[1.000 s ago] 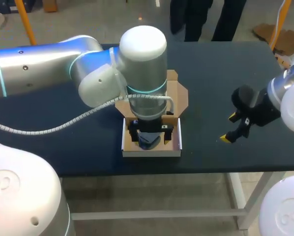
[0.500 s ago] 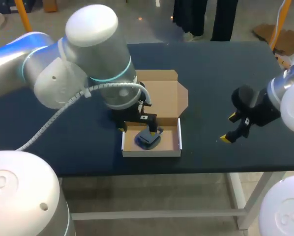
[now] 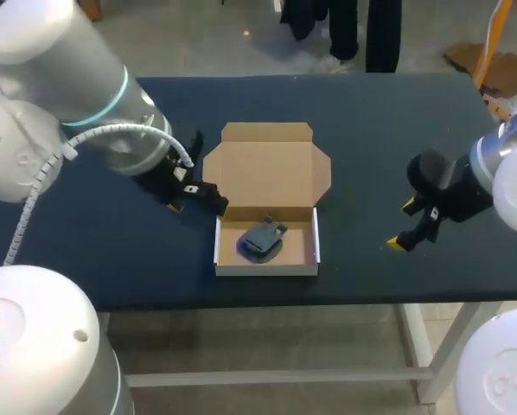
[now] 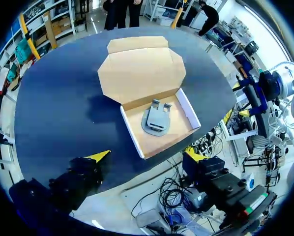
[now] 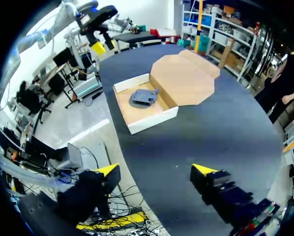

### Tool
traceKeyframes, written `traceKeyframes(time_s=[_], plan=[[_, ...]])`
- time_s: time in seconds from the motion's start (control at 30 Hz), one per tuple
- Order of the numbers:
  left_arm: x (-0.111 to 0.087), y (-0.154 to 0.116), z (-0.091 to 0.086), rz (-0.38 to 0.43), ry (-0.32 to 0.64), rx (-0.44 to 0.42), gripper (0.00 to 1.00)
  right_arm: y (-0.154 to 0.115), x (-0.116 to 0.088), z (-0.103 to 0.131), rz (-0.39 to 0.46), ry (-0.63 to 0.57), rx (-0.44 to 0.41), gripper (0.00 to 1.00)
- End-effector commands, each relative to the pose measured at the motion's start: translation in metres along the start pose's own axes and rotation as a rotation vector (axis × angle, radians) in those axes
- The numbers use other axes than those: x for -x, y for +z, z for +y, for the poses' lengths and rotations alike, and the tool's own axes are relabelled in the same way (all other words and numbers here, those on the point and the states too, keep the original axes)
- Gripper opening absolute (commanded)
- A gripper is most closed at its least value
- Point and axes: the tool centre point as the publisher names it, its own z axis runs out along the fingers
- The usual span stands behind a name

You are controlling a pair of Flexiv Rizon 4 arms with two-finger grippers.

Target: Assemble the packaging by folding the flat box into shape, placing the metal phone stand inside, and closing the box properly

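The box stands near the table's front edge, its white-walled tray (image 3: 265, 269) open and its brown lid (image 3: 267, 169) lying flat behind it. A grey metal phone stand (image 3: 261, 240) lies inside the tray, slightly left of its middle. My left gripper (image 3: 194, 201) hovers open and empty just left of the tray's back left corner. From the left wrist, the stand (image 4: 157, 120) and tray wall (image 4: 189, 110) lie ahead of the open left gripper (image 4: 146, 157). My right gripper (image 3: 403, 226) hangs open and empty to the right of the box. In the right wrist view the tray (image 5: 152, 120) holding the stand (image 5: 143, 97) is well ahead of the right gripper (image 5: 154, 170).
The dark table top (image 3: 388, 130) stretches bare behind and to both sides of the box. The tray's front wall sits close to the table's front edge (image 3: 371, 294). My left arm's large elbow (image 3: 42, 95) looms over the table's left part.
My left arm has lifted out of the tray and swung away to the left, leaving the phone stand lying in the box. The right arm has stayed in place.
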Motion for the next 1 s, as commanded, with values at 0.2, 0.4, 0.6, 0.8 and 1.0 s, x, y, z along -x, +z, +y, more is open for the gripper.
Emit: traceKeyframes(time_s=[0.2,0.4,0.6,0.8,1.0], plan=[[0.007,-0.006,0.007,0.06,0.002,-0.046,1.0,-0.001,-0.002,-0.002,-0.003,-0.002,0.005,1.0],[0.01,-0.004,0.007,0.062,0.004,-0.046,1.0,-0.001,-0.002,-0.002,-0.003,-0.002,0.005,1.0],[0.024,0.001,-0.005,0.15,0.073,-0.099,1.0,0.002,0.003,0.017,0.04,-0.039,-0.043,1.0],[0.042,0.01,-0.018,0.195,0.173,-0.121,1.0,-0.001,0.008,0.036,0.085,-0.059,-0.064,1.0],[0.058,0.019,-0.032,0.232,0.226,-0.153,1.0,-0.002,0.018,0.052,0.123,-0.074,-0.08,1.0]])
